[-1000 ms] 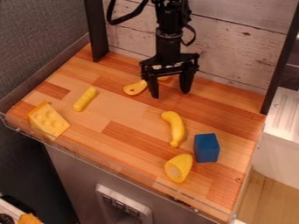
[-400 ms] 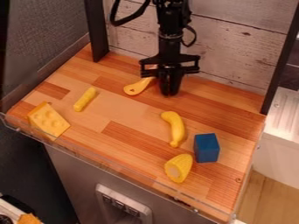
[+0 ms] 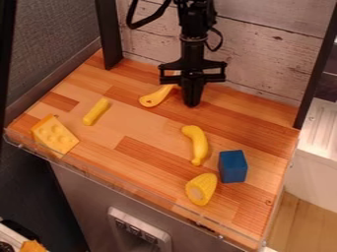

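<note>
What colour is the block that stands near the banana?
The block is blue, seen best in the camera view.

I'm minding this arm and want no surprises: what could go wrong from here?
The shut gripper is right by the handle of the yellow spoon, so a sideways move might knock it. The toy corn sits close to the blue block; reaching for one could bump the other. The cheese wedge lies near the edge of the wooden counter, perhaps leaving little room around it.
</note>
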Controlling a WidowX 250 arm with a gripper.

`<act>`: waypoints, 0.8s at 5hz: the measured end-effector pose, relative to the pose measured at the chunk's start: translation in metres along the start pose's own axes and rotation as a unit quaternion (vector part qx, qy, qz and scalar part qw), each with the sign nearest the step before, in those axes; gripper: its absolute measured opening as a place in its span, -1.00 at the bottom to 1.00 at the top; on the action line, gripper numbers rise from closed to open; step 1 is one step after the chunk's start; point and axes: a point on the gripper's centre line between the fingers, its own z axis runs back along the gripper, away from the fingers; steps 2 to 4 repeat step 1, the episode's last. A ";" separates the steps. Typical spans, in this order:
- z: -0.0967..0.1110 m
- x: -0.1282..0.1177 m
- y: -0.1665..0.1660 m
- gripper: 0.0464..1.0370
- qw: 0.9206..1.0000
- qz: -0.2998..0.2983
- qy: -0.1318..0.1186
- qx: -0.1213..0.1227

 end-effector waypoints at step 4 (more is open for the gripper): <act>0.000 0.002 -0.002 -0.98 1.000 0.013 -0.002 -0.002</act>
